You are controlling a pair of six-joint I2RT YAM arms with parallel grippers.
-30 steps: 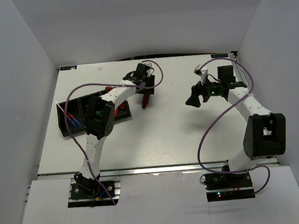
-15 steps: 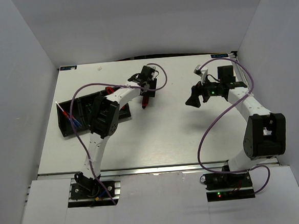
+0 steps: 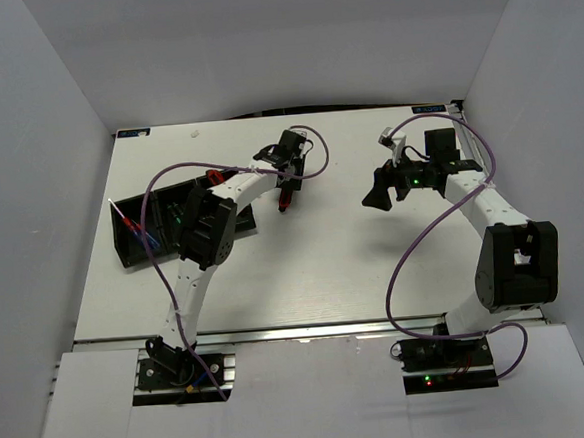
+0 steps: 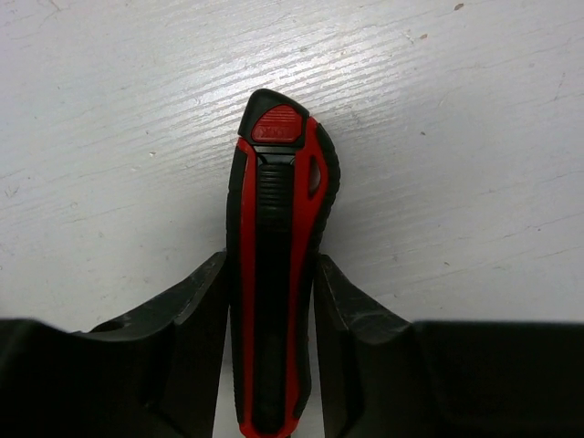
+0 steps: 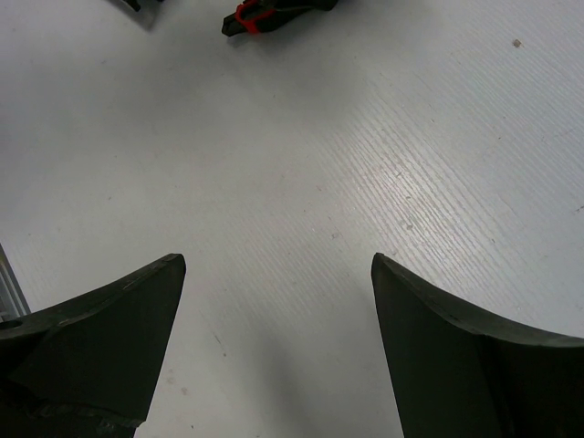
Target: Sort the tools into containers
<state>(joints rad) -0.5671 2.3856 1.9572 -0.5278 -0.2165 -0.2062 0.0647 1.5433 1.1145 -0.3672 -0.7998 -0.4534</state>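
Fingers of my left gripper sit on either side of the red-and-black cutter. On the wrist feed both tips look pressed against its flanks, so I read the gripper as clamped on the cutter's body about halfway along. Lower down the fingers, a thin strip of white shows between each one and the handle. The cutter looks to be lying on the desk, its red-capped end pointing away from the gripper. From the overhead camera my left arm reaches far out across the desk. There the cutter shows as a small dark-and-red sliver under the wrist, near the right end of the tray but apart from it.

The tray is black and sits at an angle on the left part of the desk. Its leftmost compartment holds thin blue-handled screwdrivers with red tips, one of them poking out over the far wall. My left arm covers most of the other compartments, and I cannot make out what is in them.

My right gripper has its fingers spread wide with nothing between them. It hangs above bare desk on the right side, well apart from the cutter. Its wrist feed catches the cutter's red end and the left gripper at the top edge of the picture.
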